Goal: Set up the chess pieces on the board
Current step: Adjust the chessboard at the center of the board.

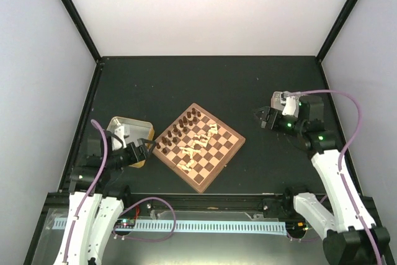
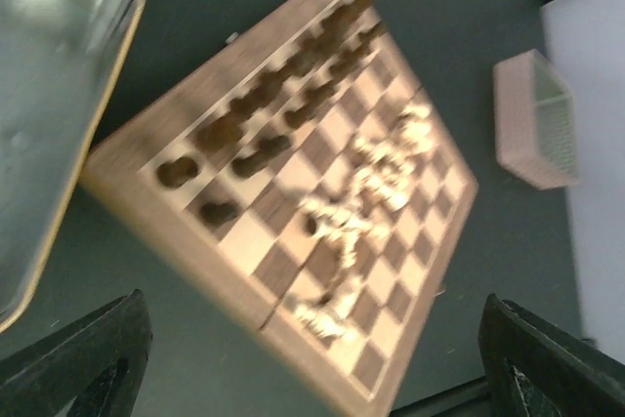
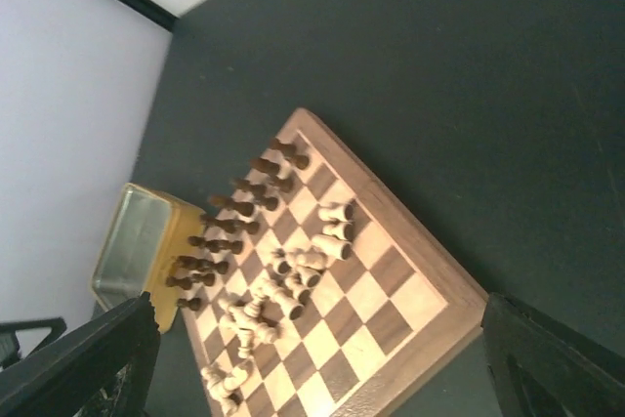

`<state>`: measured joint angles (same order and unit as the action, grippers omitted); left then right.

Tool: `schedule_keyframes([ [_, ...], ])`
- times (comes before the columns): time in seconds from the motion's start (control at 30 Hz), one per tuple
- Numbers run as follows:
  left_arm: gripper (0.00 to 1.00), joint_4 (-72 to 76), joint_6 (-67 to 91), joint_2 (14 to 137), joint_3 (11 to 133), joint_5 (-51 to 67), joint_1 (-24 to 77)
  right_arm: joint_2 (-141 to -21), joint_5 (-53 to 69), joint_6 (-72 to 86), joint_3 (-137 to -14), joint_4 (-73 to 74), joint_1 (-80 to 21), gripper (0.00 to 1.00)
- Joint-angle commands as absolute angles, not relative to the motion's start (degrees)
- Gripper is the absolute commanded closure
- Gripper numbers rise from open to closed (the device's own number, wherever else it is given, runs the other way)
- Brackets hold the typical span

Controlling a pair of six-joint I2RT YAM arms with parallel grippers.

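The board (image 1: 222, 150) lies turned like a diamond at the table's middle. Several cream chess pieces (image 1: 198, 144) lie toppled in a loose heap on its central squares; the right wrist view shows these chess pieces (image 3: 283, 290) on their sides on the board (image 3: 391, 310). Dark chessmen (image 1: 180, 127) stand in two rows along its upper-left edge. My left gripper (image 1: 149, 148) hangs open just left of the board, holding nothing. My right gripper (image 1: 263, 118) is open too, off the board's right corner and above the table. The left wrist view is blurred; the cream pieces (image 2: 371, 202) show as a pale smear.
A metal tray with a yellow rim (image 1: 118, 123) sits just left of the board, under my left arm. A small pink basket (image 2: 535, 119) stands right of the board, partly hidden by my right arm in the top view. Dark table stretches behind the board.
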<state>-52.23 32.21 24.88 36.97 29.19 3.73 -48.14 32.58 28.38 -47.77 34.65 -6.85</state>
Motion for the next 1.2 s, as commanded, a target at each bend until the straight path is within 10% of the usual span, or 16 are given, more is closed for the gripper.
schedule_keyframes([
  [0.0, 0.11, -62.0, 33.4, 23.4, 33.3, 24.7, 3.3, -52.4, 27.0, 28.8, -47.1, 31.4, -8.7, 0.11],
  [0.27, 0.45, -51.2, 40.2, 23.9, 19.8, 31.3, 4.6, -59.6, 18.8, 33.3, -45.4, 25.6, -17.7, 0.26],
  [0.6, 0.45, -29.0, 51.7, 38.5, 15.7, 25.4, 16.7, -70.1, 17.0, 32.1, -45.3, 22.8, -23.4, 0.34],
  [1.17, 0.74, -11.0, 56.6, 57.7, 17.4, 20.3, 21.8, -82.4, 18.0, 28.0, -47.0, 21.6, -24.5, 0.37],
])
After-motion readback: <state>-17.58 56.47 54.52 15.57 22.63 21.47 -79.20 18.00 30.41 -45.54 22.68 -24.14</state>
